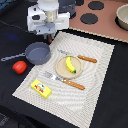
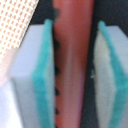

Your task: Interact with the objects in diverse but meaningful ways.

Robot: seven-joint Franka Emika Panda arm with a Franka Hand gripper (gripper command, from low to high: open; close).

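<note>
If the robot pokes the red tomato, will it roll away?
Probably a little. The red tomato looks round and smooth, so a push could roll it across the dark table. The grey pan beside it might stop it. It looks like a small toy, so likely light.

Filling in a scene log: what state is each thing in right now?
gripper: closing on the sausage.
pan: upright, empty.
banana: lying on the plate.
tomato: resting off the mat.
yellow block: flat on the mat.
pot: upright; contents cannot be seen.
</note>
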